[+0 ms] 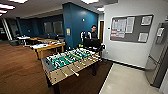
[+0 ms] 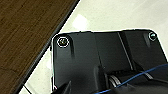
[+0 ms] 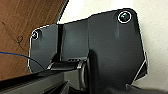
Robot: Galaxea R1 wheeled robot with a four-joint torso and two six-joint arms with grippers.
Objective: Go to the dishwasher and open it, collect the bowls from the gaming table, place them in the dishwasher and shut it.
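Beyond the foosball table (image 1: 71, 62), to its left, the gaming table (image 1: 48, 46), a yellow-edged worktop with game boxes, stands unreached; bowls and dishwasher unseen, so collecting seems ahead. Either gripper's state: cannot tell.

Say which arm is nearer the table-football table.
Likely the left: the table-football table stands ahead toward the left arm's side; the right arm's side faces pale floor.
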